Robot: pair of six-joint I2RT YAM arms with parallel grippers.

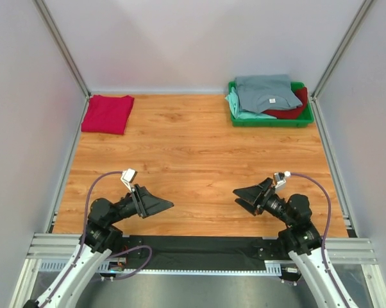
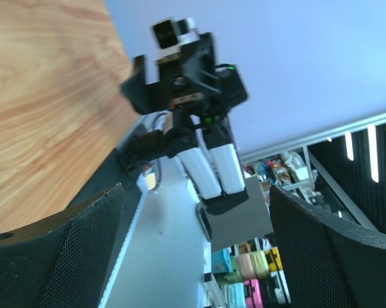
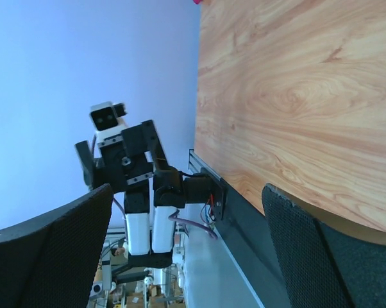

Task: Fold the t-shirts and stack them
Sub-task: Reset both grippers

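Jaws on the left arm (image 1: 109,215) and right arm (image 1: 294,210) stand wide and empty, facing each other low over the near edge of the bench (image 1: 193,154). The next step is probably fetching the grey-blue tee (image 1: 265,92) atop the heap in the far-right tray (image 1: 273,122). The right arm should pinch only that top layer and lift it over the tray wall, lest the mint tee (image 1: 243,115) or dark red tee (image 1: 295,110) drag along; the folded red tee (image 1: 108,113) lies far left, well apart.
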